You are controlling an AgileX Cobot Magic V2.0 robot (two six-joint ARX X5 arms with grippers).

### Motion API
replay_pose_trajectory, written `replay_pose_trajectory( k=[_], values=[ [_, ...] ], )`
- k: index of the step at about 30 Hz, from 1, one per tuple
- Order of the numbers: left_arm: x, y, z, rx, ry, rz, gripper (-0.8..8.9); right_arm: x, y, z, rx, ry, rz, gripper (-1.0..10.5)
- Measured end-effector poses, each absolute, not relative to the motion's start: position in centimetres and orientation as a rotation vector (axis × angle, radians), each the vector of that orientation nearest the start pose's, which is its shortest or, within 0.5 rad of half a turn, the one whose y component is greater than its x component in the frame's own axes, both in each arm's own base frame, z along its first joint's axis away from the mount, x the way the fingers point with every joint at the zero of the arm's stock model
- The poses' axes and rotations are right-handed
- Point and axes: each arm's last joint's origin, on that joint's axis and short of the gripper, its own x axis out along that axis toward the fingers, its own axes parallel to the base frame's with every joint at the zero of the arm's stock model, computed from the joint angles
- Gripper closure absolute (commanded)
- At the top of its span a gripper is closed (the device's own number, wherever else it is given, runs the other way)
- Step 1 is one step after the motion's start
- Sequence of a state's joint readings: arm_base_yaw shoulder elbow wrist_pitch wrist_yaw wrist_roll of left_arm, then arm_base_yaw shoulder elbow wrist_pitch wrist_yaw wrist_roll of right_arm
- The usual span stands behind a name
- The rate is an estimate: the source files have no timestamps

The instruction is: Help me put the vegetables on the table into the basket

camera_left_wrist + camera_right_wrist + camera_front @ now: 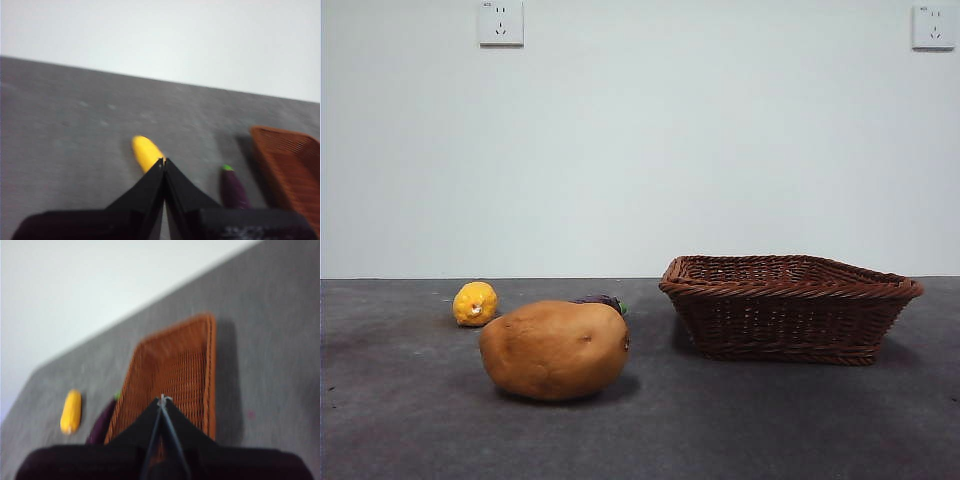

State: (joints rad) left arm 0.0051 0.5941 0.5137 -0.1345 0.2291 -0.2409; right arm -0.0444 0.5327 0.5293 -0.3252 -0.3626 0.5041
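A large tan potato (555, 350) lies on the dark grey table (780, 430) left of centre. Behind it to the left sits a small yellow piece (475, 304), and a dark purple eggplant (603, 300) peeks out from behind the potato. The brown wicker basket (788, 308) stands to the right with nothing showing inside. My left gripper (164, 161) is shut and holds nothing, high above the yellow piece (145, 152) and eggplant (234, 189). My right gripper (162, 399) is shut and holds nothing, above the basket (175, 365). Neither arm appears in the front view.
A plain white wall with two power sockets (501, 22) closes the far side of the table. The table's far edge (150, 79) runs behind the vegetables. Bare grey surface (270, 355) lies beside the basket.
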Motion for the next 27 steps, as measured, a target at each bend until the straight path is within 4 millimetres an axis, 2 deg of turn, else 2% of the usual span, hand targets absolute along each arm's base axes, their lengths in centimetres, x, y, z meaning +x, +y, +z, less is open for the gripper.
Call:
replay_pose_trajectory(
  k=[5,10,17,22,23,26,27],
  values=[
    [16.9,-1.1,28.1,-0.320,0.365,-0.354,8.17,15.0,0.4,26.6,0.601,0.602,0.203,9.5],
    [19.0,-1.4,27.3,-0.375,0.497,-0.475,8.17,16.4,0.4,26.4,0.616,0.686,0.179,9.5],
    [21.2,-1.8,25.0,-0.440,0.643,-0.523,8.18,18.0,0.3,26.8,0.626,0.730,0.179,9.5],
    [22.9,-2.1,22.4,-0.500,0.778,-0.565,8.18,21.4,0.7,27.2,0.609,0.852,0.309,9.2],
    [23.2,-2.2,21.9,-0.515,0.799,-0.581,8.17,22.2,0.8,27.2,0.598,0.893,0.316,8.3],
    [23.8,-2.4,20.7,-0.555,0.859,-0.624,8.18,25.1,1.3,26.9,0.562,1.032,0.326,3.9],
    [23.9,-2.5,20.4,-0.564,0.875,-0.639,8.17,26.2,1.5,26.7,0.543,1.066,0.324,3.0]
  ],
)
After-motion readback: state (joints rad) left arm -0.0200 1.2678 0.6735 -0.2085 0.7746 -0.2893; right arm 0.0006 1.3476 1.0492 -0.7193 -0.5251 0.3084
